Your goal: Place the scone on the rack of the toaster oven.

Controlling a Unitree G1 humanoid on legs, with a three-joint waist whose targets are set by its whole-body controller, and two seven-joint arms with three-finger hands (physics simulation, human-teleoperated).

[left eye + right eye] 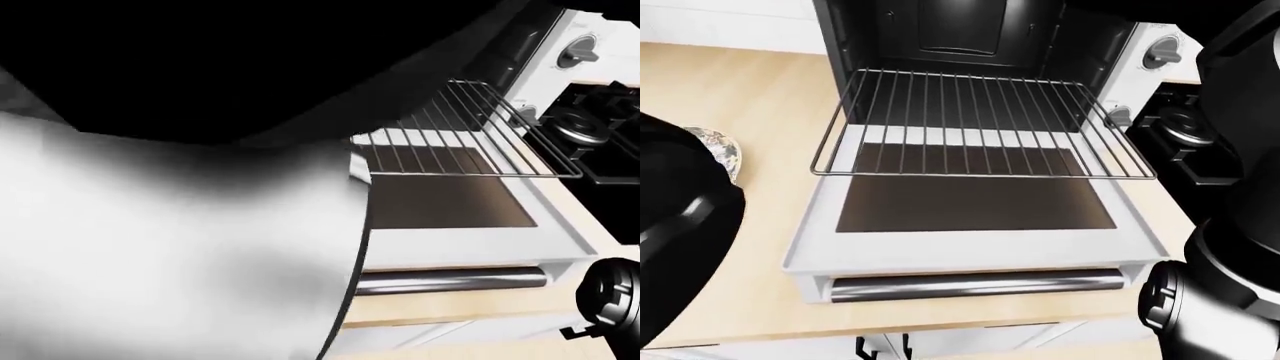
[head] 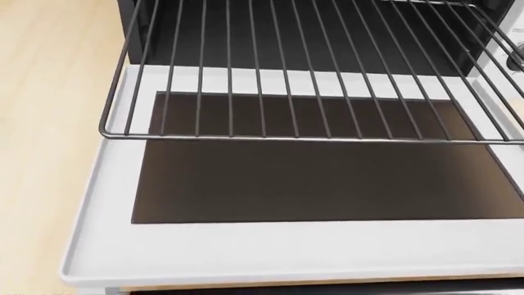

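The toaster oven [image 1: 970, 45] stands open on a light wood counter. Its glass door [image 1: 975, 202] lies flat toward the bottom of the right-eye view. The wire rack [image 1: 975, 124] is pulled out over the door and is bare; the head view shows it close up [image 2: 311, 74]. No scone shows in any view. A patterned plate rim [image 1: 722, 152] peeks out at the left, mostly hidden by a black part of my left arm [image 1: 680, 232]. A black part of my right arm [image 1: 1225, 277] fills the right edge. No fingers show.
The oven's knobs [image 1: 1160, 51] sit on its white right panel. A black stove burner [image 1: 1185, 127] lies to the right of the oven. A blurred black-and-white body part [image 1: 170, 225] blocks most of the left-eye view. The door handle [image 1: 980, 285] sits short of the counter edge.
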